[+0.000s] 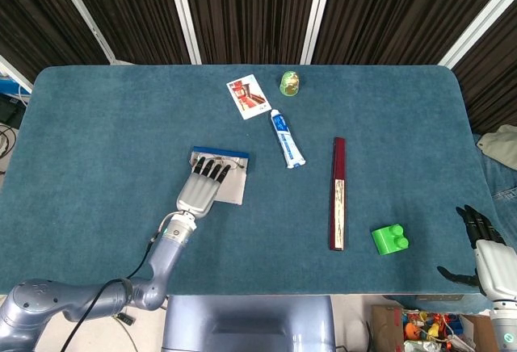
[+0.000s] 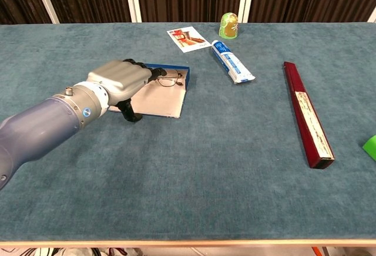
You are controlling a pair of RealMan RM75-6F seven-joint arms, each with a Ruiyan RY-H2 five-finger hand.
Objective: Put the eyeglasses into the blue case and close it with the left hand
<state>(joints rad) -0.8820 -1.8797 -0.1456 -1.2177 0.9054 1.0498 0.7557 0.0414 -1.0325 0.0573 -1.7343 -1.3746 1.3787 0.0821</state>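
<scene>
Fingers (image 1: 212, 170) of the left hand (image 1: 199, 191) lie extended side by side over the open blue case (image 2: 161, 96) on the left of the teal table (image 1: 97, 142), covering part of the eyeglasses (image 2: 170, 79) at the case's far edge; whether they touch is unclear. Right hand (image 1: 485, 249) hangs past the table's near right corner, fingers apart, holding nothing.
</scene>
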